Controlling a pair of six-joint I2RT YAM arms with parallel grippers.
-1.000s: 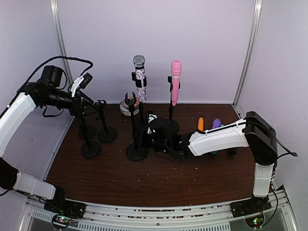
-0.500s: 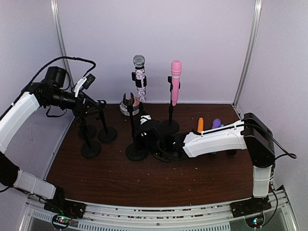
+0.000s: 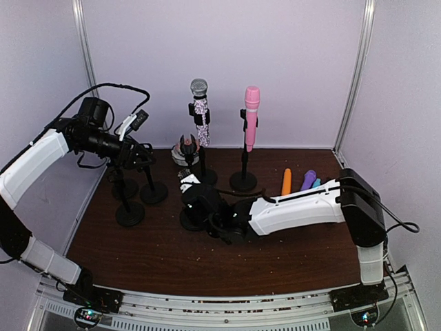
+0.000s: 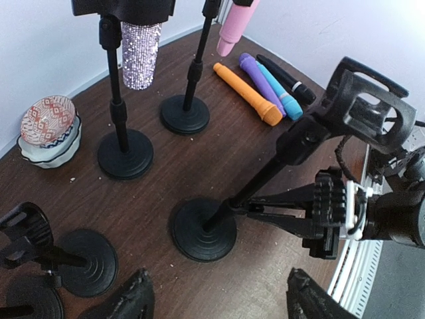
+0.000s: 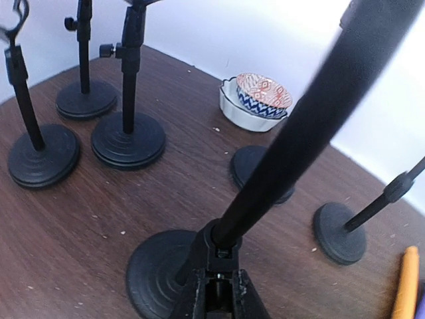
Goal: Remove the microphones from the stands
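Two microphones sit in stands at the back: a glittery silver microphone and a pink microphone. In front of them stands an empty stand with its clip bare. My right gripper is shut on the middle of this stand's pole, well above the round base. At the left my left gripper hangs open above the table, nothing between its fingers, well apart from both microphones.
Loose microphones lie at the right, among them an orange one and a purple one. Stacked patterned bowls sit at the back. More empty stands crowd the left. Walls close three sides.
My right arm has turned its gripper in place on the empty stand's pole. My left gripper has moved right toward the stands, its jaws slightly narrower.
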